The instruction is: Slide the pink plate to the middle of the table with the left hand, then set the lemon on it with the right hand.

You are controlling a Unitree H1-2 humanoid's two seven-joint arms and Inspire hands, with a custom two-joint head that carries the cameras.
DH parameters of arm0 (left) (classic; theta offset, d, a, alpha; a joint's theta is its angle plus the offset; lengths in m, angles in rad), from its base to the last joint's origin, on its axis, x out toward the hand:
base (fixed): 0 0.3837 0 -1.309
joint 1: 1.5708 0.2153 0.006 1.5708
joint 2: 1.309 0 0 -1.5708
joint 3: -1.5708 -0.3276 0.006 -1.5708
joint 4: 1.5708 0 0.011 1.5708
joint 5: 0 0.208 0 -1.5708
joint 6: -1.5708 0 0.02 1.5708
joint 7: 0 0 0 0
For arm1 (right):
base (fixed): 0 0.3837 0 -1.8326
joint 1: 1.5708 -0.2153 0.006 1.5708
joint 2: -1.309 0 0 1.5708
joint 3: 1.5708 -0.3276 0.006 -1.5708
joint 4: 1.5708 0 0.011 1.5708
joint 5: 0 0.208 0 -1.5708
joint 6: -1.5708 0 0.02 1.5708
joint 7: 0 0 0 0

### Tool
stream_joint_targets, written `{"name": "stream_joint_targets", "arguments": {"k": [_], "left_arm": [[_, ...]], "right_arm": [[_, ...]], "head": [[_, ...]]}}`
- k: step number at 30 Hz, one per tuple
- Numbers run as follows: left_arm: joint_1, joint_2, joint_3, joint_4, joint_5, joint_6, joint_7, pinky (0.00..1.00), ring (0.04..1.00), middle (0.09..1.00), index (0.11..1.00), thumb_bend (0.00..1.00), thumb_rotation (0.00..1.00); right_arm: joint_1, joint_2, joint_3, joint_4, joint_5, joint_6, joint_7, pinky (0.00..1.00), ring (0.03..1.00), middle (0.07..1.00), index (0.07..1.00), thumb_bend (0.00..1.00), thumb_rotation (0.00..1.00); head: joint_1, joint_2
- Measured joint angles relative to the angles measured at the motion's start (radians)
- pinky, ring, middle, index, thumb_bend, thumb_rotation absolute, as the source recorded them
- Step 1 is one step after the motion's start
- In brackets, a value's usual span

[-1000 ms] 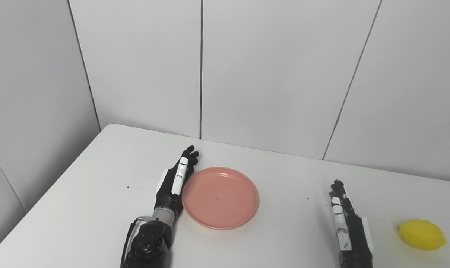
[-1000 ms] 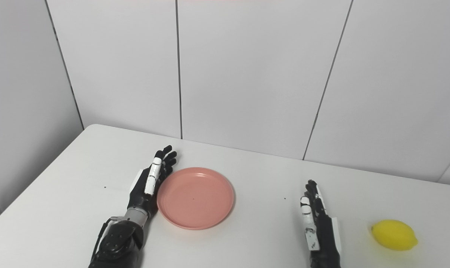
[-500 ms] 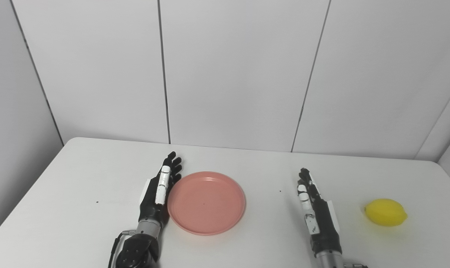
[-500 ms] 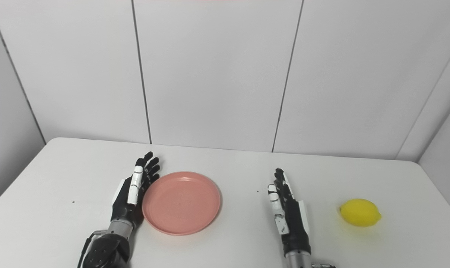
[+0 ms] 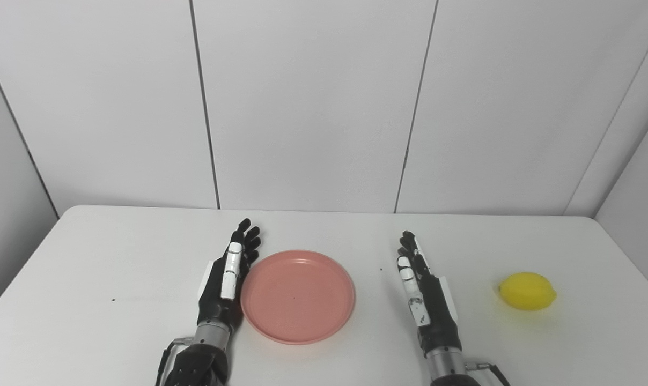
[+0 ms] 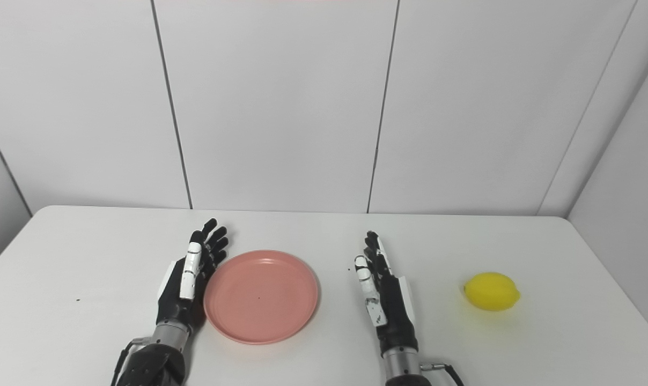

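My left hand (image 5: 226, 276) lies edge-on against the left rim of the pink plate (image 5: 298, 295), fingers (image 5: 233, 262) straight and close together, holding nothing. It is touching the rim or just beside it; I cannot tell which. The plate sits on the white table (image 5: 109, 257) a little left of the frame's centre, bare, with only a small dark speck near its middle.

I judge the first step to be in hand: the slide toward the middle. The plate looks close to the centre but still a bit left of it, so a short sideways push to the right with the flat of my left hand should finish the job. Pressure should stay low on the rim so the plate glides rather than tips.

My right hand (image 5: 425, 295) rests to the right of the plate, clear of it, fingers extended and close together, empty. The lemon (image 5: 527, 291) lies at the right of the frame, well apart from that hand. Next, my right hand must travel right, open around the lemon, close on it and carry it left onto the plate.
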Motion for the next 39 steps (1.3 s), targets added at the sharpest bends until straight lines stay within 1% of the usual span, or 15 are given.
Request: {"name": "stream_joint_targets", "arguments": {"k": [5, 9, 12, 16, 19, 21, 26, 29, 33, 34, 35, 36, 37, 38, 39], "left_arm": [[0.009, -0.006, -0.008, -0.015, 0.011, 0.002, -0.001, 0.99, 0.963, 0.953, 0.946, 0.66, 1.00], [0.012, -0.015, -0.015, -0.017, 0.016, 0.001, -0.001, 0.98, 0.960, 0.949, 0.944, 0.65, 1.00], [0.012, -0.016, -0.022, -0.017, 0.017, 0.000, -0.001, 1.00, 0.965, 0.952, 0.948, 0.65, 1.00], [0.013, -0.016, -0.031, -0.017, 0.017, 0.000, -0.003, 1.00, 0.971, 0.959, 0.958, 0.65, 1.00], [0.013, -0.018, -0.039, -0.016, 0.015, 0.000, -0.010, 1.00, 0.970, 0.957, 0.955, 0.65, 1.00], [0.013, -0.020, -0.042, -0.016, 0.015, 0.000, -0.014, 1.00, 0.974, 0.959, 0.957, 0.65, 1.00], [0.013, -0.018, -0.050, -0.016, 0.015, 0.000, -0.035, 1.00, 0.978, 0.957, 0.957, 0.66, 1.00], [0.013, -0.015, -0.054, -0.016, 0.015, 0.002, -0.046, 1.00, 0.983, 0.962, 0.962, 0.68, 1.00], [0.013, -0.014, -0.057, -0.016, 0.015, 0.004, -0.055, 1.00, 0.978, 0.956, 0.958, 0.67, 1.00], [0.013, -0.014, -0.058, -0.016, 0.015, 0.004, -0.057, 1.00, 0.975, 0.954, 0.957, 0.66, 1.00], [0.013, -0.014, -0.058, -0.016, 0.015, 0.004, -0.060, 0.99, 0.969, 0.952, 0.954, 0.66, 1.00], [0.013, -0.014, -0.058, -0.016, 0.015, 0.004, -0.065, 0.99, 0.965, 0.951, 0.954, 0.66, 1.00], [0.013, -0.013, -0.060, -0.016, 0.015, 0.004, -0.068, 0.99, 0.962, 0.951, 0.953, 0.66, 1.00], [0.013, -0.013, -0.060, -0.016, 0.016, 0.004, -0.071, 0.99, 0.961, 0.950, 0.949, 0.66, 1.00], [0.013, -0.012, -0.061, -0.017, 0.016, 0.004, -0.074, 0.99, 0.961, 0.951, 0.949, 0.66, 1.00]], "right_arm": [[-0.005, 0.007, 0.004, 0.007, -0.008, 0.000, -0.002, 0.93, 0.940, 0.956, 0.962, 0.63, 1.00], [-0.007, 0.012, 0.006, 0.010, -0.017, 0.000, -0.009, 0.93, 0.935, 0.956, 0.961, 0.64, 1.00], [-0.008, 0.015, 0.007, 0.011, -0.023, 0.000, -0.020, 0.93, 0.934, 0.957, 0.958, 0.63, 0.99], [-0.012, 0.022, 0.006, 0.019, -0.018, -0.005, -0.029, 0.91, 0.925, 0.950, 0.947, 0.63, 0.95], [-0.016, 0.027, 0.007, 0.024, -0.017, -0.006, -0.032, 0.92, 0.930, 0.953, 0.951, 0.66, 0.96], [-0.016, 0.027, 0.008, 0.024, -0.018, -0.006, -0.032, 0.94, 0.943, 0.958, 0.956, 0.67, 0.99], [-0.016, 0.027, 0.009, 0.022, -0.019, -0.006, -0.032, 0.97, 0.964, 0.965, 0.964, 0.66, 0.99], [-0.016, 0.027, 0.008, 0.022, -0.028, -0.006, -0.037, 0.94, 0.952, 0.946, 0.947, 0.66, 0.98], [-0.017, 0.027, 0.005, 0.022, -0.056, -0.006, -0.074, 0.92, 0.942, 0.948, 0.947, 0.67, 0.99], [-0.017, 0.026, 0.004, 0.021, -0.071, -0.006, -0.083, 0.91, 0.937, 0.947, 0.947, 0.66, 0.98], [-0.016, 0.024, 0.003, 0.016, -0.087, -0.006, -0.092, 0.90, 0.928, 0.941, 0.949, 0.66, 0.95], [-0.016, 0.020, 0.000, 0.007, -0.106, -0.004, -0.105, 0.89, 0.926, 0.939, 0.951, 0.67, 0.91], [-0.016, 0.016, -0.002, -0.008, -0.125, -0.003, -0.115, 0.89, 0.925, 0.937, 0.951, 0.67, 0.90], [-0.016, 0.013, -0.006, -0.027, -0.143, 0.000, -0.122, 0.91, 0.927, 0.935, 0.952, 0.68, 0.77], [-0.016, 0.011, -0.010, -0.047, -0.165, 0.003, -0.136, 0.90, 0.921, 0.929, 0.946, 0.68, 0.74]], "head": [[-0.006, 0.002], [-0.020, 0.003], [-0.029, 0.005], [-0.058, 0.009], [-0.058, 0.012], [-0.077, 0.014], [-0.104, 0.020], [-0.152, 0.020], [-0.182, 0.021], [-0.196, 0.021], [-0.196, 0.021], [-0.224, 0.017], [-0.227, 0.015], [-0.247, 0.009], [-0.247, 0.009]]}}
